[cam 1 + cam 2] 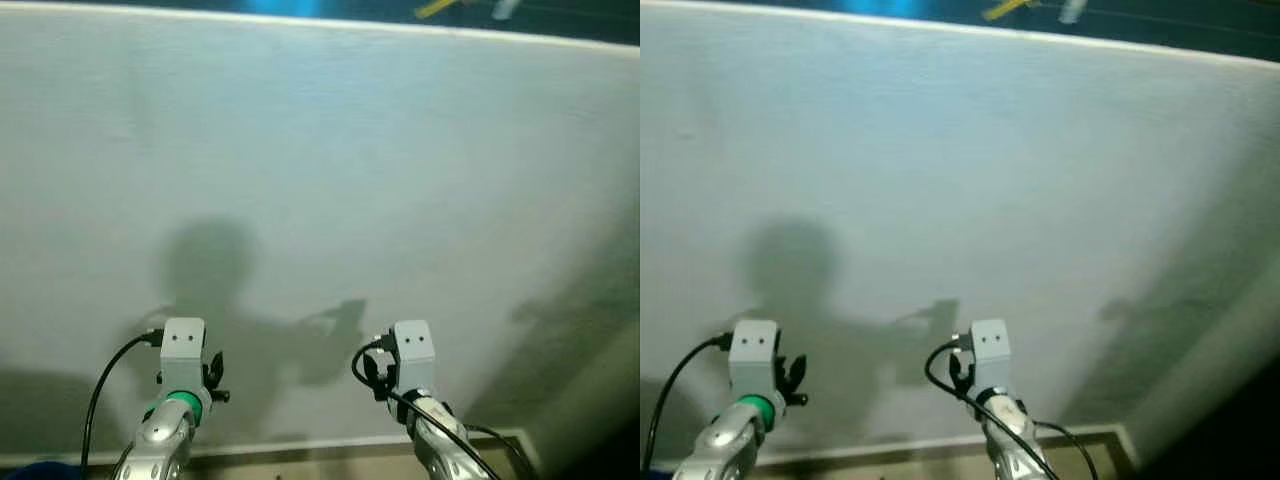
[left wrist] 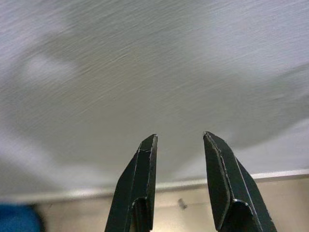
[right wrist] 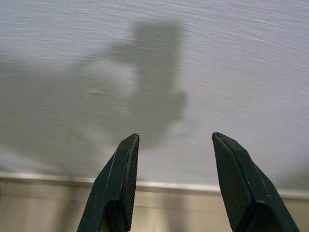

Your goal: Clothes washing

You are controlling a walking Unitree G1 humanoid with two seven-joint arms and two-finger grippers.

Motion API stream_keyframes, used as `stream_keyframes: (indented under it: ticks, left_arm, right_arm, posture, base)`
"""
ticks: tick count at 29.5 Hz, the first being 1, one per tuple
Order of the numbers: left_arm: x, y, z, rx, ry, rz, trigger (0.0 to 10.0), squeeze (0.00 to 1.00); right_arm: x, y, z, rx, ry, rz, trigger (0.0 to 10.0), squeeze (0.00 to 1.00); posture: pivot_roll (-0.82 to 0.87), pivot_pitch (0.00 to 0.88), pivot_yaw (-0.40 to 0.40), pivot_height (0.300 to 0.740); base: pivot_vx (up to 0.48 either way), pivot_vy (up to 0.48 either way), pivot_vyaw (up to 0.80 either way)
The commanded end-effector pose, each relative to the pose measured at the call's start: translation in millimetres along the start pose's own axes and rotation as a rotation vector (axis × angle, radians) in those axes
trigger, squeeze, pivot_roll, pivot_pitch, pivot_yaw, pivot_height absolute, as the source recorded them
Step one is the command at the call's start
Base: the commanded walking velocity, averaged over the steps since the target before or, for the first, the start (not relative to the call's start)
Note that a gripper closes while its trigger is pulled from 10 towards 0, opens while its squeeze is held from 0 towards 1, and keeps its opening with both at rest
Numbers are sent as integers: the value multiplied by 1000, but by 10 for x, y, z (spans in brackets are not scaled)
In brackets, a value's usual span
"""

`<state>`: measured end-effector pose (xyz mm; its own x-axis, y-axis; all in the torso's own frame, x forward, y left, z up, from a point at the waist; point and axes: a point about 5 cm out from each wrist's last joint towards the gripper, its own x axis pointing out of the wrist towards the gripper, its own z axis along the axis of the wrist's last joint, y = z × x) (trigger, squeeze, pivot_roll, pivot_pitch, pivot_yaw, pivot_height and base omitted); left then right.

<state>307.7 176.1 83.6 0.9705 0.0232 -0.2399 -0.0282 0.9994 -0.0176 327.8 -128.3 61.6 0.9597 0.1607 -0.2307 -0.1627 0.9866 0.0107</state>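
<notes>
Head views are faced by a white wall (image 1: 330, 160); no laundry is seen. Left gripper (image 2: 178, 140) and right gripper (image 3: 175, 140) are held open and empty, equally near it.

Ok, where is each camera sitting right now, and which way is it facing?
Left eye: on the head, facing a plain white wall; both arms raised at the bottom.
Right eye: beside it, same wall and arms.
Left wrist: looks along the open left gripper at the wall and baseboard.
Right wrist: along the open right gripper, same.
All views share the wall and the robot's shadow.
</notes>
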Motion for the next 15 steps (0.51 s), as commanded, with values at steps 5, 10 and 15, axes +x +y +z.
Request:
stream_keyframes:
  ticks: [5, 10, 15]
  left_arm:
    - [-32, -27, 11, 18, -39, 6, 10000, 0]
    - [-59, -40, 114, -19, -113, -34, 10000, 0]
    - [-72, -76, 157, -17, -142, -53, 10000, 0]
  right_arm:
    - [-35, -41, -15, 27, -15, -16, 10000, 0]
    - [-27, -9, 76, 40, -67, -5, 10000, 0]
    - [-27, -12, 111, 51, -79, -3, 10000, 0]
  posture:
    - [-15, 19, -43, 740]
    - [-25, 20, -40, 740]
    - [-26, 20, -40, 740]
  base:
    - [0, 0, -800]
    - [0, 0, -800]
    - [0, 0, -800]
